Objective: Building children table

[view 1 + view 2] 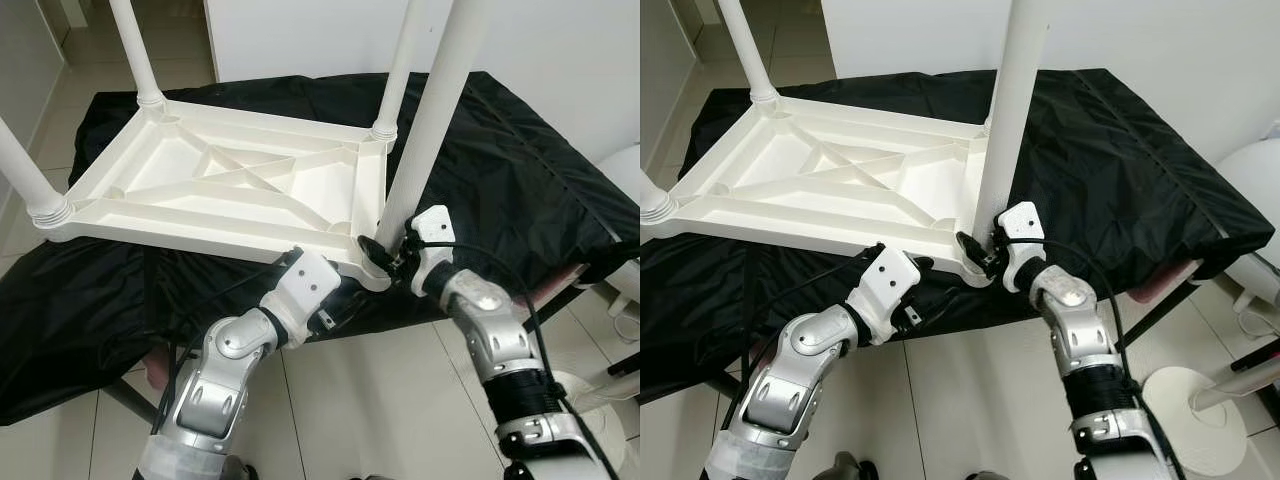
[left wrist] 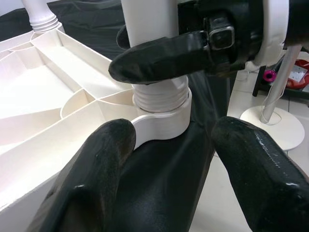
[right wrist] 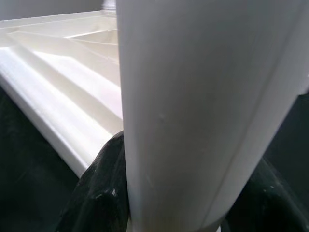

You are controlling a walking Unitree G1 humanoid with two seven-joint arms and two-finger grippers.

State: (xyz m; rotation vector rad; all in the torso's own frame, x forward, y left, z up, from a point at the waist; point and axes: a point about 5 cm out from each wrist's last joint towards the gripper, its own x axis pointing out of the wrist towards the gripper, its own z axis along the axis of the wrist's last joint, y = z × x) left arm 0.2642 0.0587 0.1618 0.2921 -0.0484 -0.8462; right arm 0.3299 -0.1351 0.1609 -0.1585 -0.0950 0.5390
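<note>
A white plastic children's tabletop point(image 1: 230, 185) lies upside down on a surface draped in black cloth point(image 1: 520, 180), its ribbed underside facing up. Legs stand in the corner sockets: one at the far left point(image 1: 135, 50), one at the far right point(image 1: 402, 65), one at the near left point(image 1: 22, 170), and a near right leg point(image 1: 435, 120) rising from the corner closest to the robot.

The right gripper point(image 1: 385, 252) is clamped around the base of that near right leg, just above its threaded collar point(image 2: 159, 96); in the right wrist view its black fingers point(image 3: 99, 193) press against both sides of the white tube.

The left gripper point(image 2: 169, 159) sits just beside the same corner socket point(image 2: 161, 126), fingers spread apart and holding nothing, below the tabletop's near edge.

A white floor-stand base point(image 1: 1188, 405) rests on the tiled floor point(image 1: 380, 400) to the robot's right.
</note>
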